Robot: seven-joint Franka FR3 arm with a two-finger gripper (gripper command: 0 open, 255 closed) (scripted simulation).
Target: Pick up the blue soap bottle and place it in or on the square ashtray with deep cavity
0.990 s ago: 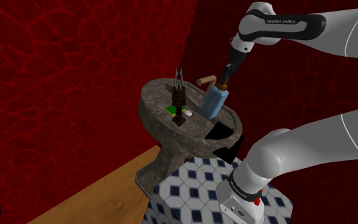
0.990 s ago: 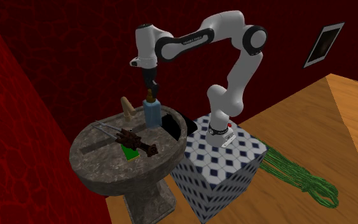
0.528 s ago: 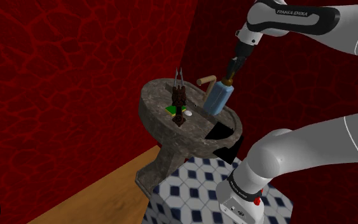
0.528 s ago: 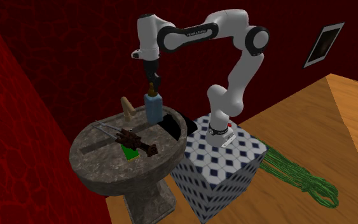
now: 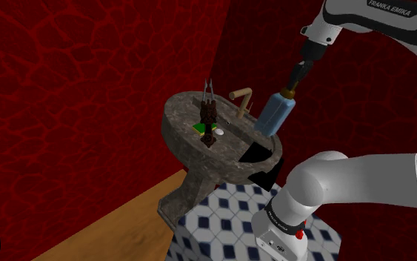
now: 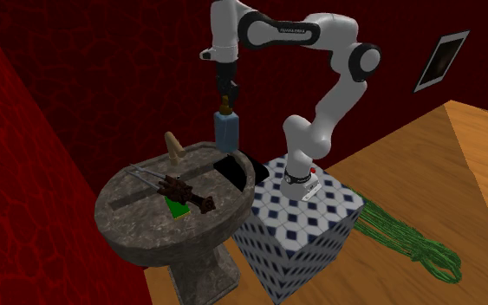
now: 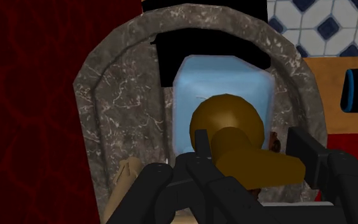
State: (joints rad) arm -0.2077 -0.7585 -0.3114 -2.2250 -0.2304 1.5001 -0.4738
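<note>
The blue soap bottle [image 5: 275, 115] [image 6: 226, 130] [image 7: 222, 79] hangs in the air over the stand-side rim of the stone sink [image 5: 181, 137] [image 6: 129, 230]. My gripper [image 5: 294, 78] [image 6: 225, 95] [image 7: 254, 149] is shut on its brown pump top, with the body hanging slightly tilted below. The square ashtray [image 5: 262, 153] [image 6: 230, 166] [image 7: 199, 44] is black and sits on the sink's edge nearest the stand. In the wrist view it lies straight beneath the bottle, partly hidden by it.
A brown tap [image 5: 240, 95] [image 6: 174, 146] stands at the sink's back rim. A dark brown-handled tool with two long metal prongs and a green piece [image 5: 198, 129] lie in the basin. The tiled stand [image 6: 298, 217] adjoins the sink; green rope [image 6: 406, 243] lies on the floor.
The gripper has lifted the bottle off the sink and carried it towards the shoulder view's right, from beside the tap to above the ashtray's side.
</note>
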